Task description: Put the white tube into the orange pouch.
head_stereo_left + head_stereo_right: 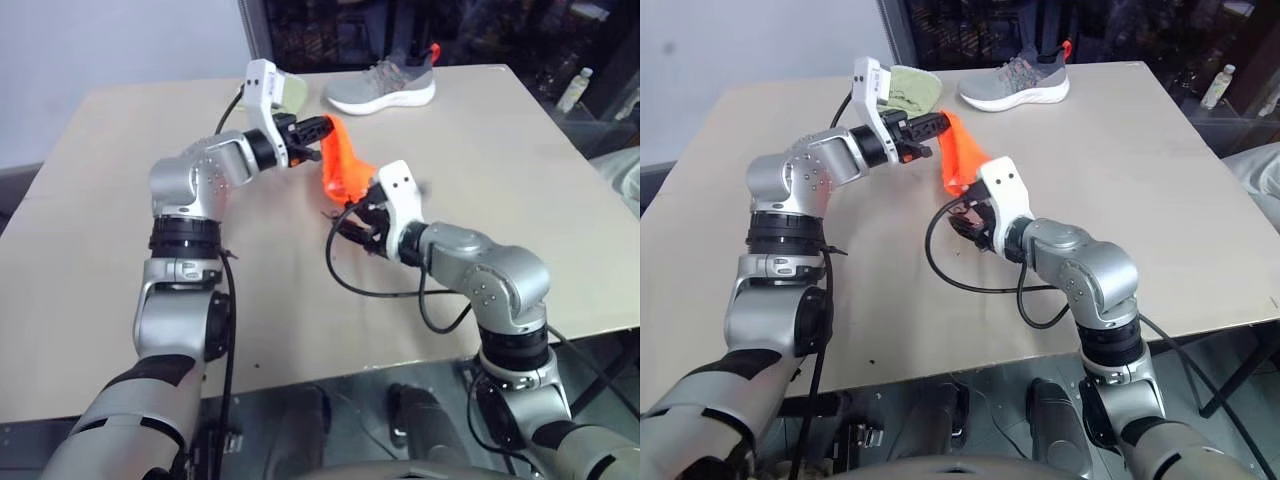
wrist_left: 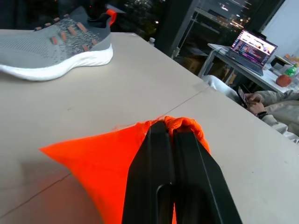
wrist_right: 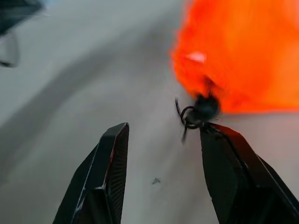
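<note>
Step in hand: likely freeing the pouch mouth; keep the orange pouch [image 1: 343, 165] hanging steady and clear of its black toggle [image 3: 202, 109].
Left gripper [image 1: 322, 128]: jaws fully closed on the pouch's upper edge, arm raised, gripper level above the table [image 1: 520, 150].
Right gripper [image 3: 161, 140]: jaws about half open, empty, just below the pouch, angled slightly down.
White tube: cannot tell where it is; possibly inside the pouch.

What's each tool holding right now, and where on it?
The left tool is shut on the pouch, pinching its gathered top edge. The right tool is open beside the pouch's toggle, holding nothing.
</note>
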`<action>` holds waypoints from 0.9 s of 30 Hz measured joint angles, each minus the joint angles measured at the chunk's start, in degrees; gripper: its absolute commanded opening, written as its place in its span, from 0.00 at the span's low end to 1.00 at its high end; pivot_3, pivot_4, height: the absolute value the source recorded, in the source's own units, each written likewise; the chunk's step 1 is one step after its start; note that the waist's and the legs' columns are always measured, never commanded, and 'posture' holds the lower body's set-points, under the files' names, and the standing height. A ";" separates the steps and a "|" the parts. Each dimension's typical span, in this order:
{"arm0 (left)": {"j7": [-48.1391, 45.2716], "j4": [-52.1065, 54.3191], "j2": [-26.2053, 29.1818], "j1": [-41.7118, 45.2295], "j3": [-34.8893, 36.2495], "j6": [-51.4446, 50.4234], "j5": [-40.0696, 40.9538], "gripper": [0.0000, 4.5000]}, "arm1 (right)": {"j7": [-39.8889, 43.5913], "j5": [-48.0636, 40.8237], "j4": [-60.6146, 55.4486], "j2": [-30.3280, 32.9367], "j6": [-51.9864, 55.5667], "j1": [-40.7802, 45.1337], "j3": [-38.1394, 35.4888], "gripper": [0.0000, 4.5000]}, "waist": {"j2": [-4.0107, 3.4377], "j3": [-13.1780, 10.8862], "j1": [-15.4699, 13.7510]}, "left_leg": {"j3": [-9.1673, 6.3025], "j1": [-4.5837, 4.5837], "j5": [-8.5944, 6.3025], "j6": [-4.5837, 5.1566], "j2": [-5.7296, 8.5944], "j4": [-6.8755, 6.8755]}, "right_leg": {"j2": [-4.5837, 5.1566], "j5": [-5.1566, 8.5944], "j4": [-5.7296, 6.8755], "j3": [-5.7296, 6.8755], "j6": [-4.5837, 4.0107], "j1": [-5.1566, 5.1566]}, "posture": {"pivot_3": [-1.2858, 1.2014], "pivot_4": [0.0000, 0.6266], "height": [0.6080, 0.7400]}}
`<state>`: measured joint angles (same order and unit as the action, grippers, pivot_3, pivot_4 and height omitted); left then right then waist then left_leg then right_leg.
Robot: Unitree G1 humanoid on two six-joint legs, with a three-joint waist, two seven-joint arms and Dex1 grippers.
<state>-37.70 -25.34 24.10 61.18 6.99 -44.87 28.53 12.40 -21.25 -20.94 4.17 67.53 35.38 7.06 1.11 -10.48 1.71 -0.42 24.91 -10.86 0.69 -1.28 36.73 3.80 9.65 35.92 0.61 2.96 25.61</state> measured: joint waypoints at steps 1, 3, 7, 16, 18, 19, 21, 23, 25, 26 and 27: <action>0.03 0.00 0.01 0.00 0.04 0.00 0.00 0.00 | -0.13 0.62 0.71 0.12 -1.06 -0.03 0.31 0.54 | 0.00 0.00 0.04 | 0.02 -0.01 0.00 0.00 0.01 0.01 | 0.00 -0.02 -0.01 -0.04 0.03 0.00 | 0.52 0.24 1.00; 0.12 0.02 0.01 0.00 0.09 -0.05 0.03 0.00 | -0.39 1.65 2.42 0.30 -2.79 -0.03 1.08 0.54 | 0.00 0.00 0.17 | 0.01 -0.03 0.00 0.00 0.00 0.01 | -0.01 -0.02 0.00 -0.04 0.03 0.00 | 0.52 0.24 1.00; 0.45 0.06 0.01 0.00 0.50 -0.30 0.20 0.00 | -0.48 2.74 5.00 0.48 -5.21 -0.01 0.44 0.54 | 0.00 0.00 0.35 | -0.05 -0.06 0.00 0.00 -0.06 0.00 | -0.12 -0.02 0.04 -0.03 0.03 0.00 | 0.52 0.24 1.00; 1.30 0.12 -0.09 0.01 1.49 -0.29 0.20 0.00 | 2.08 2.99 13.64 -2.37 -12.45 0.17 0.67 0.54 | 0.00 0.00 0.67 | -0.03 -0.08 0.00 0.00 -0.07 -0.01 | -0.14 -0.02 0.04 -0.05 0.03 0.00 | 0.52 0.24 1.00; 1.58 0.43 -0.33 0.01 1.49 -0.32 0.21 0.00 | 2.93 3.04 16.19 -3.43 -14.38 0.63 1.68 0.54 | 0.00 0.00 0.63 | -0.03 -0.07 0.00 0.00 -0.07 -0.01 | -0.14 -0.03 0.04 -0.05 0.03 0.00 | 0.52 0.24 1.00; 1.76 0.82 -0.39 0.01 1.49 -0.36 0.21 0.00 | 3.24 3.10 17.21 -3.57 -15.25 1.07 1.85 0.54 | 0.00 0.00 0.62 | -0.02 -0.06 0.00 0.00 -0.07 0.00 | -0.13 -0.03 0.04 -0.06 0.03 0.00 | 0.52 0.24 1.00; 2.04 1.86 -0.46 0.01 1.57 -0.46 0.29 0.00 | 3.84 3.15 18.48 -3.97 -17.03 1.91 1.97 0.54 | 0.00 0.00 0.55 | -0.02 -0.06 0.00 0.00 -0.06 0.00 | -0.12 -0.03 0.04 -0.07 0.03 -0.01 | 0.52 0.24 1.00; 2.52 2.47 -0.46 0.00 1.80 -0.77 0.39 0.00 | 4.66 3.15 18.89 -3.98 -18.46 2.11 1.95 0.54 | 0.00 0.00 0.46 | -0.02 -0.06 0.00 0.00 -0.06 0.00 | -0.13 -0.03 0.03 -0.07 0.03 -0.01 | 0.52 0.24 1.00; 2.76 2.61 -0.46 0.00 1.96 -1.00 0.43 0.00 | 5.19 3.12 19.06 -3.99 -19.19 2.12 1.95 0.54 | 0.00 0.00 0.50 | -0.02 -0.06 0.00 0.00 -0.06 0.00 | -0.13 -0.03 0.03 -0.07 0.03 0.00 | 0.52 0.24 1.00; 2.91 2.74 -0.46 0.00 1.96 -1.06 0.45 0.00 | 5.31 3.11 19.23 -4.00 -19.40 2.12 1.96 0.43 | 0.00 0.00 0.51 | -0.02 -0.06 0.00 0.00 -0.06 0.00 | -0.13 -0.03 0.04 -0.07 0.03 0.00 | 0.52 0.24 1.00; 3.02 2.92 -0.46 -0.02 1.98 -1.12 0.46 0.00 | 5.42 3.12 19.70 -4.06 -20.00 2.12 1.95 0.37 | 0.00 0.00 0.52 | -0.03 -0.07 0.00 0.00 -0.06 0.00 | -0.13 -0.03 0.04 -0.07 0.02 0.00 | 0.52 0.24 1.00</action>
<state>-34.68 -22.42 23.64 61.16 8.98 -45.99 28.99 17.82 -18.13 -1.24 0.12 47.53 37.51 9.01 1.11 -10.48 2.23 -0.45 24.84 -10.86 0.69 -1.34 36.73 3.66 9.62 35.97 0.54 2.99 25.61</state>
